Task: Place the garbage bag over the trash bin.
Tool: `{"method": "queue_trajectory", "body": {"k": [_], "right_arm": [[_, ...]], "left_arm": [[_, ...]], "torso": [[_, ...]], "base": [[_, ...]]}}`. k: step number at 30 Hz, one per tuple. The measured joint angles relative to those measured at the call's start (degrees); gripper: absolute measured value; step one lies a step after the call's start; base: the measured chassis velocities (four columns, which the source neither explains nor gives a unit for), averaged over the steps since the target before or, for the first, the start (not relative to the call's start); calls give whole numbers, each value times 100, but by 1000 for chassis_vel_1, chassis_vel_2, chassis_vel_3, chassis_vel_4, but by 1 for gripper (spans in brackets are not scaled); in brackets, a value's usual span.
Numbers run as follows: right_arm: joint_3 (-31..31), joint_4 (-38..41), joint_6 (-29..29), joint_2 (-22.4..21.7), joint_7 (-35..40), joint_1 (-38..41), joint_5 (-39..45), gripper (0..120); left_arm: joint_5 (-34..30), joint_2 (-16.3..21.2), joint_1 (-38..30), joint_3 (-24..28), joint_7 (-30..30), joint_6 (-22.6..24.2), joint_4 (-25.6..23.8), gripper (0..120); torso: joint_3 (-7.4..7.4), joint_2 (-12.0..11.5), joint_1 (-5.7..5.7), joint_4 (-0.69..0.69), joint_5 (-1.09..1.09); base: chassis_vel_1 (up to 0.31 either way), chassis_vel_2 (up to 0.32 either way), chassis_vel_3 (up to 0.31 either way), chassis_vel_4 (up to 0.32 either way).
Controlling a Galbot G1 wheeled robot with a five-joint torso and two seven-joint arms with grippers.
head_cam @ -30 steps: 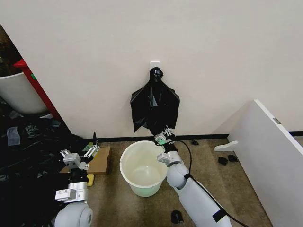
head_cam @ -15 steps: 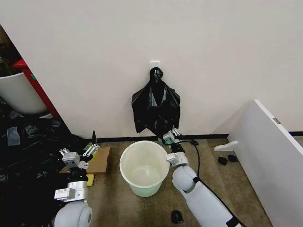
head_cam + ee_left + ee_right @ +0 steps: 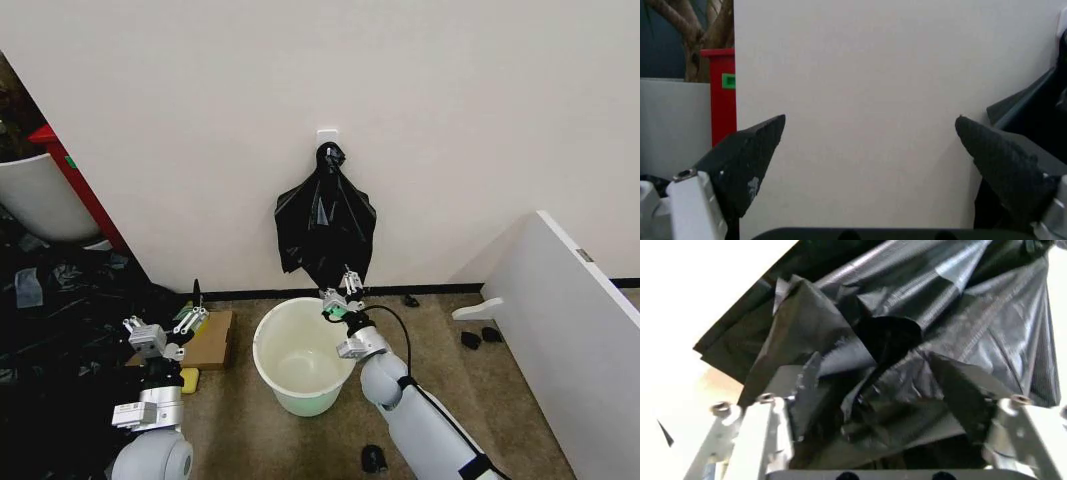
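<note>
Plain cream wall (image 3: 450, 120) w/ dark baseboard (image 3: 430, 290), brown carpet floor (image 3: 470, 390), white panel (image 3: 580, 330) leaning on right.

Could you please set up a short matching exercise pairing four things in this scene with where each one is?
Things:
1. trash bin
2. bunch of black bags
3. right gripper
4. left gripper

Places:
A. hanging from a wall hook
B. on the floor below the bags
C. raised beside a cardboard piece
D. at the bags' lower edge, jaws open

Pairs: 1-B, 2-A, 3-D, 4-C
</note>
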Motion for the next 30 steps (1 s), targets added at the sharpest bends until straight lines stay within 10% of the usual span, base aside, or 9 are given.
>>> {"method": "queue_trajectory", "body": {"k": [9, 16, 30], "right_arm": [[-53, -434, -1574, 187, 731, 190, -716, 98], [-14, -529, -1759, 227, 832, 334, -378, 98], [-7, 15, -1404, 126, 967, 139, 1301, 48]], "left_arm": [[40, -40, -20, 26, -2, -1, 34, 100], [37, -22, -16, 6, -6, -1, 34, 100], [-8, 48, -4, -3, -15, -14, 16, 100]], "torso": [[0, 0, 1, 0, 1], [0, 0, 1, 0, 0], [0, 0, 1, -1, 0]], "base": [[0, 0, 0, 0], [0, 0, 0, 0], [0, 0, 0, 0]]}}
